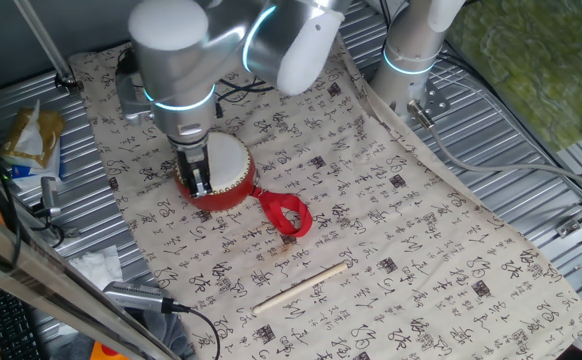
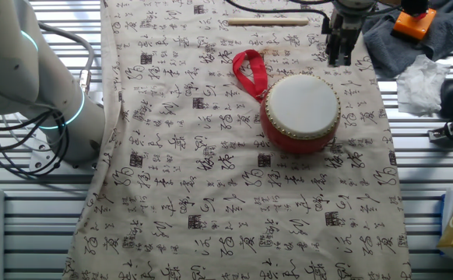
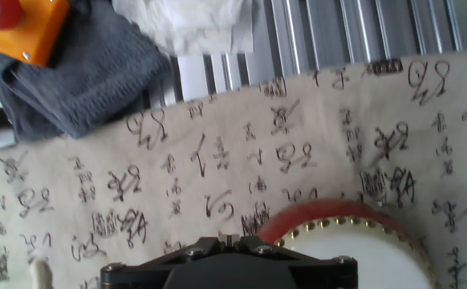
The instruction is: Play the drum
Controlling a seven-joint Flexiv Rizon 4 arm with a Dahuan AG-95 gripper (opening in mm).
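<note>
Red-bodied drum point(image 2: 300, 111) sits mid-cloth on your counter point(image 2: 40, 233), white skin up, ribbon loop point(image 2: 250, 71) trailing off it. Gripper point(image 2: 340, 53) hangs beside the rim; fingers look close together and hold nothing. Wooden stick point(image 2: 268, 22) lies further out, untouched. Tap dead-centre on the skin, vertical, light. Cloth point(image 2: 211, 194) carries black calligraphy characters; I can't read them.

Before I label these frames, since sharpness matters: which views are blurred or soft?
One fixed view: the arm's upper links show no motion blur, and the drum and stick stay sharp. The other fixed view: crisp and evenly lit. Hand view: generally soft, and the drum is cropped at the bottom edge.
</note>
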